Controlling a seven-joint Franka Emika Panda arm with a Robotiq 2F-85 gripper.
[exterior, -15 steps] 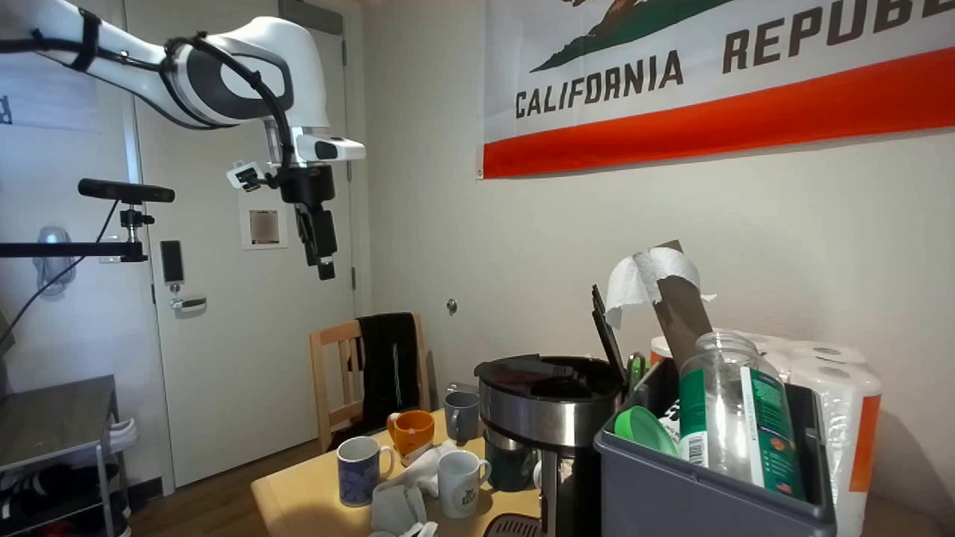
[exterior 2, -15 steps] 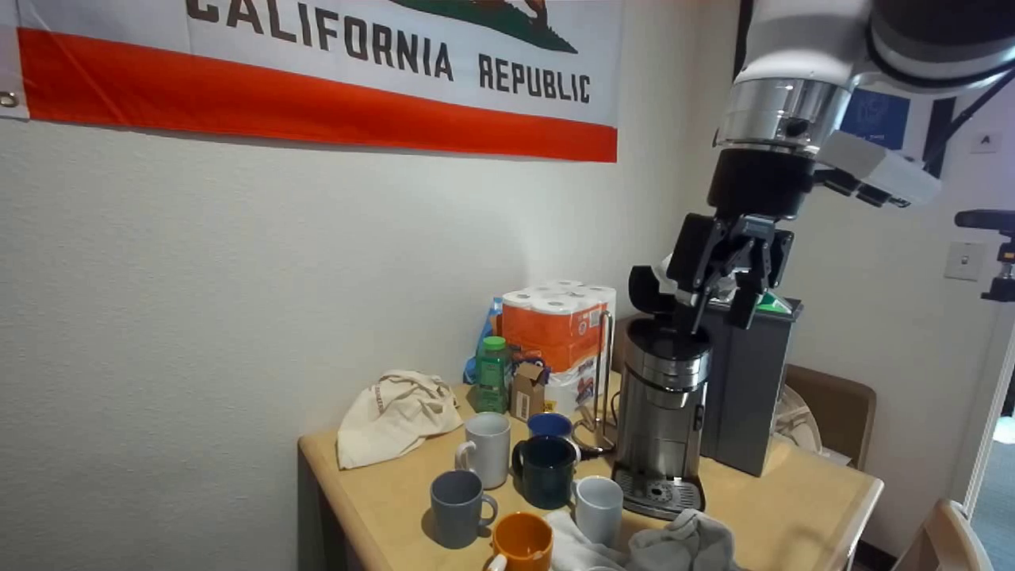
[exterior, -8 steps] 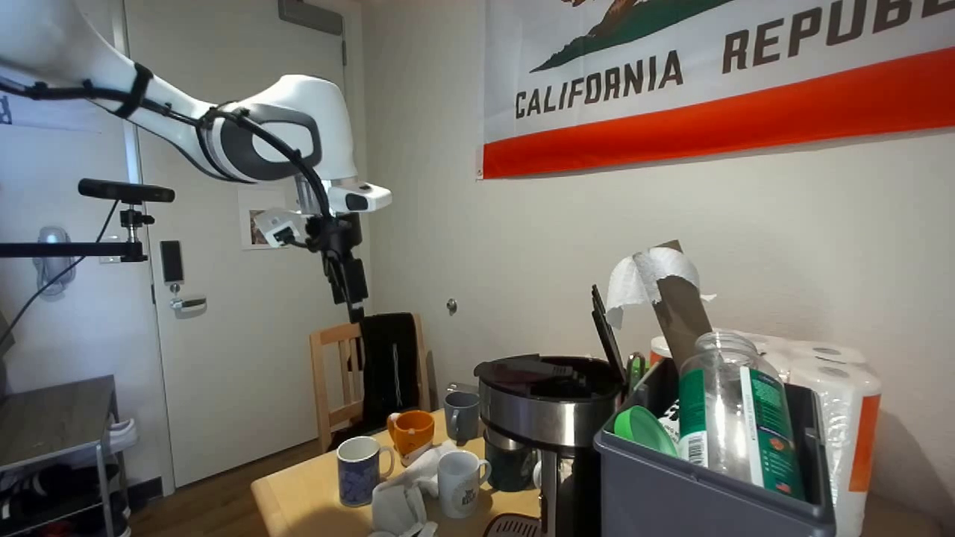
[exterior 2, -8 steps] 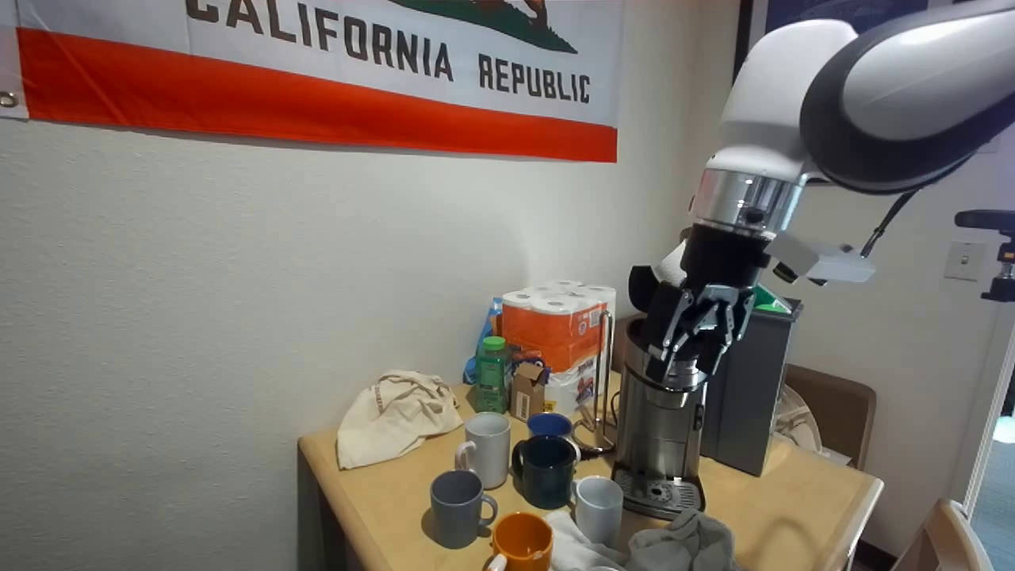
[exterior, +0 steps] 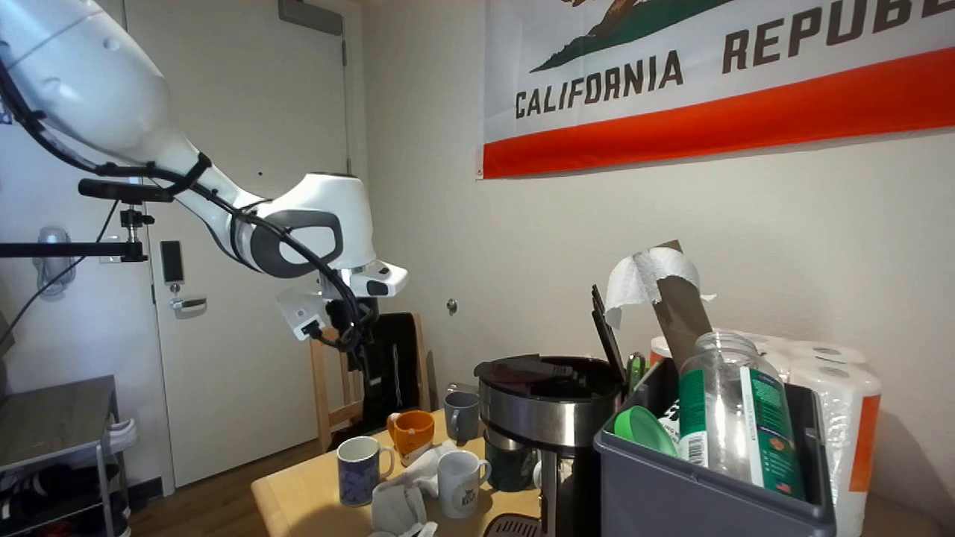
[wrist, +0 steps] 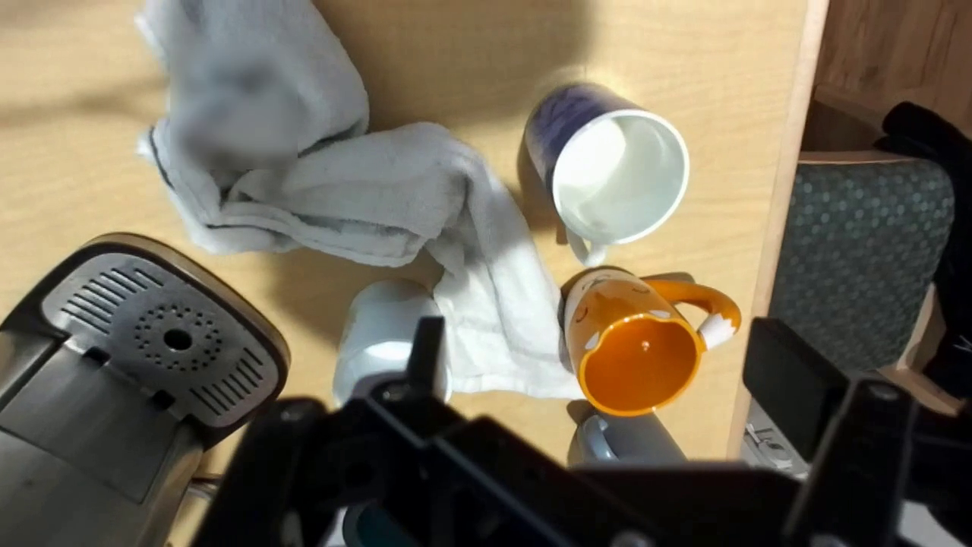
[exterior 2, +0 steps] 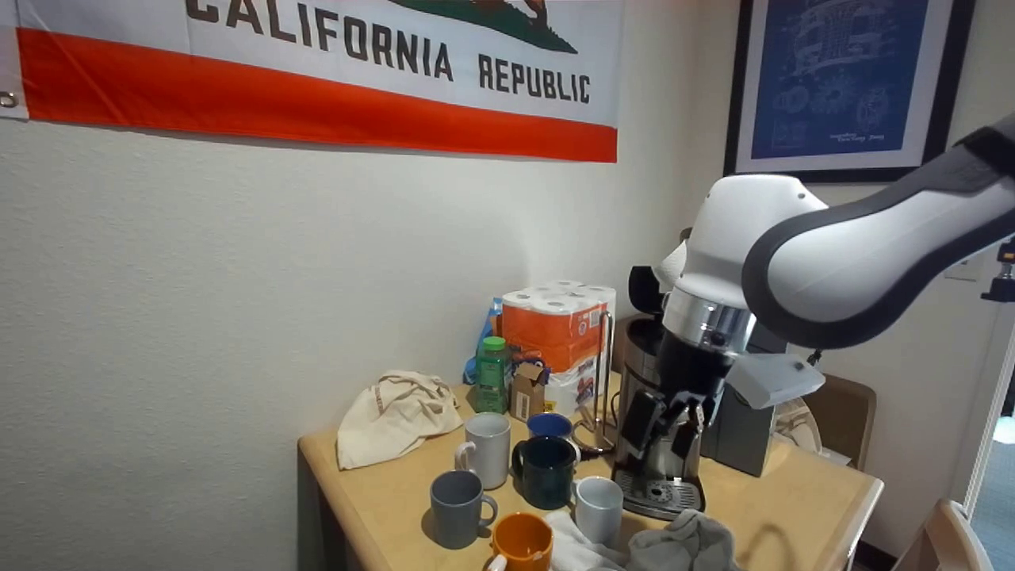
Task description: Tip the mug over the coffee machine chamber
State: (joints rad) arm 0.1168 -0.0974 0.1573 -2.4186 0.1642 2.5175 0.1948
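Note:
The blue-grey mug stands upright on the table in both exterior views [exterior: 462, 416] [exterior 2: 457, 509]. In the wrist view the mug [wrist: 636, 441] is partly hidden behind my gripper's body and the orange mug. The coffee machine chamber shows its glossy dark rim and open top in both exterior views [exterior: 556, 373] [exterior 2: 644, 333]; it is out of the wrist view. My gripper [wrist: 608, 353] is open and empty, its fingers spread above the mugs. In an exterior view the gripper [exterior 2: 662, 440] hangs in front of the coffee machine, apart from the mug.
The orange mug [wrist: 642, 365] sits right beside the blue-grey mug. A white cup [wrist: 387, 334], a purple-blue mug [wrist: 607, 167] and a grey cloth [wrist: 395, 182] lie close by. A dark green mug [exterior 2: 547, 473] and a grey bin [exterior: 709, 485] flank the machine.
The arm has come down toward the table, from above the coffee machine's height to in front of its body in an exterior view. The gripper stays open. The mugs have not moved.

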